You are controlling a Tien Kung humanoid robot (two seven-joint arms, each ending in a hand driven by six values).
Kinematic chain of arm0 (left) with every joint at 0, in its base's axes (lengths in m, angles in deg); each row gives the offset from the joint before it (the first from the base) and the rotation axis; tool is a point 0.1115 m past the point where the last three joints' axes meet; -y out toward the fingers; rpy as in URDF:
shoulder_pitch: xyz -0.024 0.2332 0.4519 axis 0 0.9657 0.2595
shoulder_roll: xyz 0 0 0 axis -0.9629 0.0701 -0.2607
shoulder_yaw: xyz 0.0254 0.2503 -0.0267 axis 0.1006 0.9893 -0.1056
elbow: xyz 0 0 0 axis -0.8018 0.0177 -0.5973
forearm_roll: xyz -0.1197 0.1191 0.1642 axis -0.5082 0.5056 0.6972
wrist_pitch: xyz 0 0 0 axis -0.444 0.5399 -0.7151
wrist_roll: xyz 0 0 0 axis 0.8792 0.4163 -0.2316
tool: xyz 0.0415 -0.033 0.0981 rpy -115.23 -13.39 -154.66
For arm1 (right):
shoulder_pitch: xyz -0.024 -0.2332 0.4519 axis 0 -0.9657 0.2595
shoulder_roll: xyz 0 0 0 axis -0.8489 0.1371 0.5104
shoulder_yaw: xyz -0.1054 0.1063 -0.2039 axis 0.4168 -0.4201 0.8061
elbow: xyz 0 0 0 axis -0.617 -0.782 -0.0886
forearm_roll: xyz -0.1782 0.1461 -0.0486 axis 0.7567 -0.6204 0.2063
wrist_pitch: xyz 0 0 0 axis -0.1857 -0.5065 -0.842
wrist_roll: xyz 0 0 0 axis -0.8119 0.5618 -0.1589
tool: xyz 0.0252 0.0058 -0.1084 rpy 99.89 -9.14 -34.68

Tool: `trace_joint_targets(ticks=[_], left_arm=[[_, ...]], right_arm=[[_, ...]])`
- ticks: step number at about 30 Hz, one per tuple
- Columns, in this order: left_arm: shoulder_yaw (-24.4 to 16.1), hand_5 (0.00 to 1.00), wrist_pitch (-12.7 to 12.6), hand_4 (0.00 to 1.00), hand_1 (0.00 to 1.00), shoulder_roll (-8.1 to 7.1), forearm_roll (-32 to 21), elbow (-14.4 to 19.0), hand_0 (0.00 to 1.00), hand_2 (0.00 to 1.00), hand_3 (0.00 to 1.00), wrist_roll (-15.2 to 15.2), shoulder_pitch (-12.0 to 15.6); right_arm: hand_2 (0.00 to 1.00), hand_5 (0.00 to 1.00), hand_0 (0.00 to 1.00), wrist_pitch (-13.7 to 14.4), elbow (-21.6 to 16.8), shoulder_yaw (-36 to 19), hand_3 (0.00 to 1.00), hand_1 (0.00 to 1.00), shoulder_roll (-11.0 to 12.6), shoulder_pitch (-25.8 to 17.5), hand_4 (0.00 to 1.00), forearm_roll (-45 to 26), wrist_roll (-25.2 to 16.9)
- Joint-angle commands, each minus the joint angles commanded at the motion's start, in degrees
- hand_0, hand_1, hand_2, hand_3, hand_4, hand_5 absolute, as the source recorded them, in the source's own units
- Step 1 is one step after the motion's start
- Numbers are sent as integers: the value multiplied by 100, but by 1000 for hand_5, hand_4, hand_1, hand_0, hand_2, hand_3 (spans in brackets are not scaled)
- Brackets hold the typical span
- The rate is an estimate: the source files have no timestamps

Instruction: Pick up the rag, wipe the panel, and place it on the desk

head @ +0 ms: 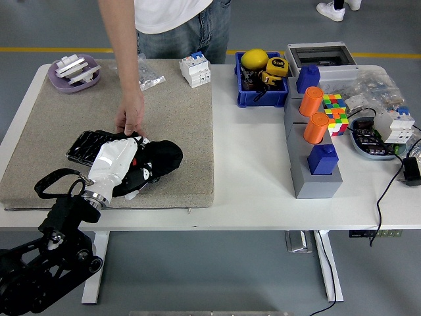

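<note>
My left hand (pixel 125 164), with a white back, lies on the black rag (pixel 164 157) on the beige mat (pixel 177 112); its white fingers curl into the cloth. The black panel (pixel 84 146) lies under the rag with its left end showing, partly under my hand. A person's hand (pixel 131 118) reaches down from the far side and touches the far edge of the panel and rag. My right arm is out of view.
A purple dish (pixel 74 74) with white parts sits at the mat's far left, a plastic bag (pixel 150 78) and white breaker (pixel 196 69) at its far edge. A blue bin (pixel 261 82), grey block with orange cylinders (pixel 314 141), a colourful cube (pixel 334 112) and cables (pixel 388 141) stand to the right.
</note>
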Motion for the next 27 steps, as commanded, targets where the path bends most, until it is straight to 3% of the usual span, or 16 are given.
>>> trace_joint_targets(ticks=[5, 11, 27], left_arm=[[-162, 2, -35, 128, 247, 14, -10, -257, 203, 538, 508, 42, 16], [-440, 2, -136, 131, 245, 1, 1, -796, 203, 538, 507, 151, -28], [-1110, 2, -152, 135, 245, -176, 126, -1609, 203, 537, 506, 184, -58]], right_arm=[[692, 536, 775, 9, -6, -27, 645, 576, 6, 2, 998, 32, -2], [692, 536, 776, 10, -5, -46, 646, 575, 7, 0, 998, 40, -1], [692, 537, 775, 2, -10, -69, 645, 575, 7, 2, 998, 60, 3]])
